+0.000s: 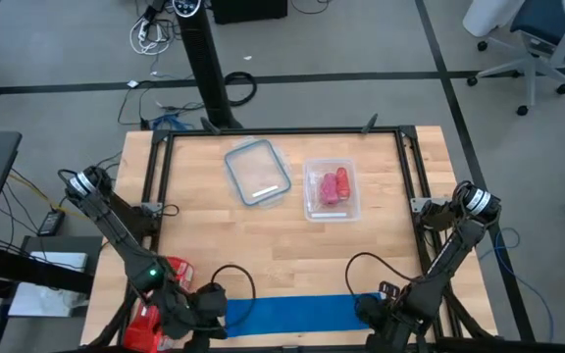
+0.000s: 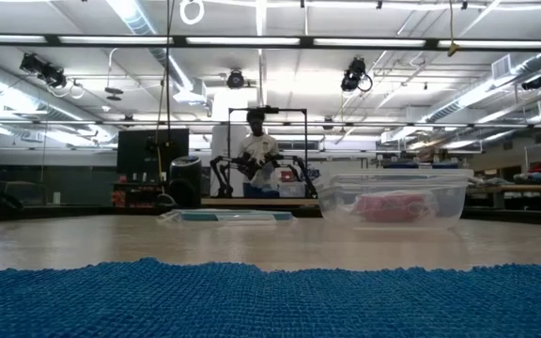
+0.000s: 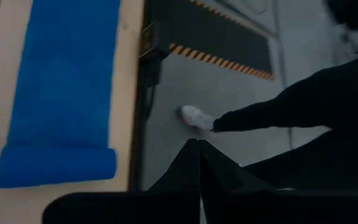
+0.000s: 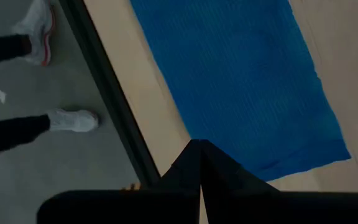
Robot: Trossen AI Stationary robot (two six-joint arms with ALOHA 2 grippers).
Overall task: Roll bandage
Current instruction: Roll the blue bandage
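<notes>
The bandage is a bright blue fabric strip lying flat along the table's near edge. It fills the foreground of the low view. Its left end is curled into a small roll, and its right end lies flat. My left gripper is shut at the strip's left end; in its wrist view the fingertips stand beside the roll, over the table's near rail. My right gripper is shut and points steeply down at the strip's right end. My right gripper's shut fingertips stand from above at the bandage's near long edge, close to its right end. I cannot tell whether they touch the fabric. My left gripper touches nothing that shows.
At the far middle lie a clear lid with a blue rim and a clear tub of pink-red rolls. A red pack sits at the near left corner. A black rail edges the table; a person's legs and shoes stand beyond it.
</notes>
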